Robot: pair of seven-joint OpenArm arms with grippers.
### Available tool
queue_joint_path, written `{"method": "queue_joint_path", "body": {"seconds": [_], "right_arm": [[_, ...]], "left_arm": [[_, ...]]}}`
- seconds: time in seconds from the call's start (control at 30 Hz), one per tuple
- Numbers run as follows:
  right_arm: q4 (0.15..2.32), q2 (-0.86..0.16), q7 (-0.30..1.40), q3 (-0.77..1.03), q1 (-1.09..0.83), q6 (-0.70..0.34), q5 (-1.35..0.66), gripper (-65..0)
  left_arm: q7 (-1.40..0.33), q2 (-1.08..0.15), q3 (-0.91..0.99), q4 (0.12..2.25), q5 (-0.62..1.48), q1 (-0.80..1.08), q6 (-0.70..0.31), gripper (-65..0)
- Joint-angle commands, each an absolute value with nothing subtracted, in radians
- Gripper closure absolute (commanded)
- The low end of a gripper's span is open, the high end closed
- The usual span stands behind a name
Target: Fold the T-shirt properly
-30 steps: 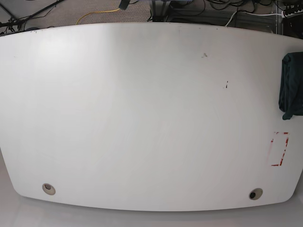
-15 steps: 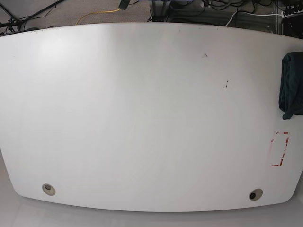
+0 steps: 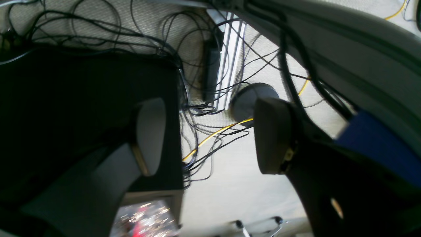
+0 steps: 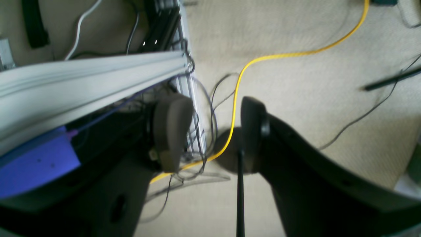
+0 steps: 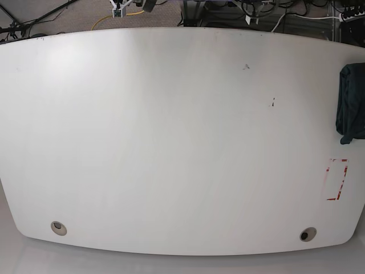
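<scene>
**Change.** In the base view, two small pale parts now show beyond the far edge of the table, one toward the left and one right of centre. Neither was there a moment ago. They are too small to identify, though they may be parts of the arms. Nothing on the table has shifted. The T-shirt lies where it lay, a dark compact bundle at the right edge, partly cut off by the frame.

**End effectors.** The left end effector has its fingers apart with nothing between them. Only carpet and a tangle of cables show through the gap. The right end effector is likewise parted and empty, above a yellow cable on the floor. Both appear to hang off the table's far side, well apart from the T-shirt.

**Meaning for the task.** Neither arm touches the garment. The arms may be starting an approach, but folding is not under way. The T-shirt's shape suggests it must first be reached at the edge — and probably spread out.

**Containers.** None is in view. A red-outlined rectangle is marked on the table just below the T-shirt — nothing lies in it.
</scene>
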State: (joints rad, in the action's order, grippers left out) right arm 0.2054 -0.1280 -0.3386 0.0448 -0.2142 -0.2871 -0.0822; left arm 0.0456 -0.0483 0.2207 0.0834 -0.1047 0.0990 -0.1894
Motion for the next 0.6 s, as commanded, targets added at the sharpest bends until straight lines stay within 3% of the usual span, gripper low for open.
{"method": "queue_joint_path", "body": {"seconds": [0.0, 0.17, 0.57], "right_arm": [[0.203, -0.136, -0.308, 0.047, -0.213, -0.289, -0.077, -28.2], [0.203, -0.136, -0.294, 0.041, -0.211, -0.289, -0.076, -28.4], [0.203, -0.134, -0.294, 0.039, -0.211, -0.289, -0.076, -28.4]], "left_arm": [[0.025, -0.059, 0.220, 0.099, -0.104, 0.097, -0.183, -39.6], [0.016, -0.064, 0.220, 0.120, -0.104, 0.097, -0.133, -39.6], [0.016, -0.077, 0.219, 0.122, -0.104, 0.097, -0.130, -39.6]]}}
